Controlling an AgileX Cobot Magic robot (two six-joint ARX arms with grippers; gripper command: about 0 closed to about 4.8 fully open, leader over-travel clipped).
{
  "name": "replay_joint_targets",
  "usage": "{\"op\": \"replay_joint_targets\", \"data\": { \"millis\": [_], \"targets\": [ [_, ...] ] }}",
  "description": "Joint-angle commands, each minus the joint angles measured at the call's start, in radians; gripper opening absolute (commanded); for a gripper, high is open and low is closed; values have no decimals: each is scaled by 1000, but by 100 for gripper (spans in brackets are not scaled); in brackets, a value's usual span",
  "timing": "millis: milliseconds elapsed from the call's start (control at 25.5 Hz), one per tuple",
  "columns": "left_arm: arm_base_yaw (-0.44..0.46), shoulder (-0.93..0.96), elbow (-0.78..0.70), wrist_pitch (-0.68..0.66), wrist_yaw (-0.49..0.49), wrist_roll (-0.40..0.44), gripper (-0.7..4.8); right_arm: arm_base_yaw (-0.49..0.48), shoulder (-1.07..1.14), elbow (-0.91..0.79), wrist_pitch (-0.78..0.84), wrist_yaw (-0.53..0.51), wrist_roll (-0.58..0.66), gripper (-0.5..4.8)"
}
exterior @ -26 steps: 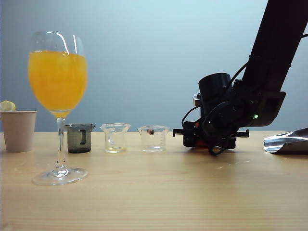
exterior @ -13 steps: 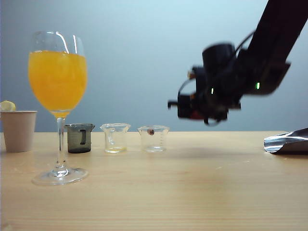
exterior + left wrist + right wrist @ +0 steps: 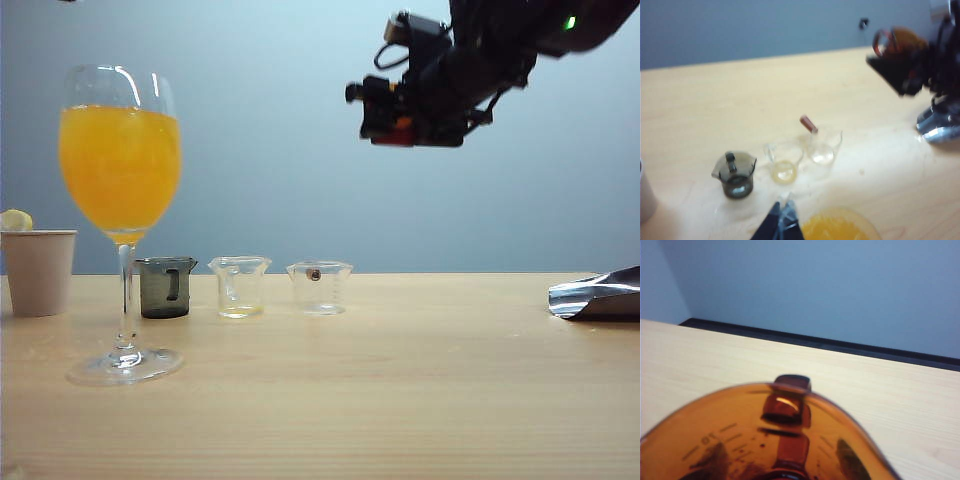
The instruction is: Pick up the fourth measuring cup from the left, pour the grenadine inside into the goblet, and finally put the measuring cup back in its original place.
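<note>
Nearest, toward the front left corner of the table (image 3: 400, 400): the goblet (image 3: 121, 200), tall, clear, stemmed, upright on its round foot and filled most of the way with orange drink; the left wrist view catches only an arc of that orange at the frame edge.

Left gripper (image 3: 783, 225): seen only in its own wrist view, dark fingertips drawn close together with nothing between them, hanging over the table on the near side of the cup row, beside the goblet.

Middle row, left to right, each upright and apart from its neighbours: smoky grey cup (image 3: 166, 287) with a side handle; clear cup (image 3: 240, 286) with a pale yellow trace at the bottom; second clear cup (image 3: 319, 288) bearing a small reddish-brown handle near its rim. Faint graduation lines on the clear cups cannot be read.

Left edge: beige paper cup (image 3: 38, 271), something pale showing above its rim.

Right edge: shiny silver object (image 3: 598, 295), partly cut off.

Aloft, well above the right end of the row: right gripper (image 3: 408, 125), jaws clamped on the fourth measuring cup (image 3: 765, 440), amber-orange and translucent, clear of the table. Its handle and raised scale marks show in the right wrist view; one marking looks like "10" but is too blurred to confirm. Dark red grenadine (image 3: 785, 475) shows low inside the cup.

Farthest: plain blue-grey wall (image 3: 300, 100).
</note>
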Motion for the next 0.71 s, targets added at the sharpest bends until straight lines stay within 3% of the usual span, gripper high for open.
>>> {"op": "replay_joint_targets", "data": {
  "millis": [39, 274, 392, 706],
  "targets": [
    [-106, -13, 6, -22, -107, -21, -5, 34, -66, 5, -60, -60, -56, 259],
    [-207, -18, 6, -117, -163, -27, -5, 97, -120, 8, -90, -112, -64, 259],
    [-209, -34, 6, -171, -176, -51, -6, 130, -132, 9, -101, -156, -99, 259],
    [-209, -175, 8, -249, -172, -51, -5, 245, -135, 11, -157, -158, -143, 260]
  ]
}}
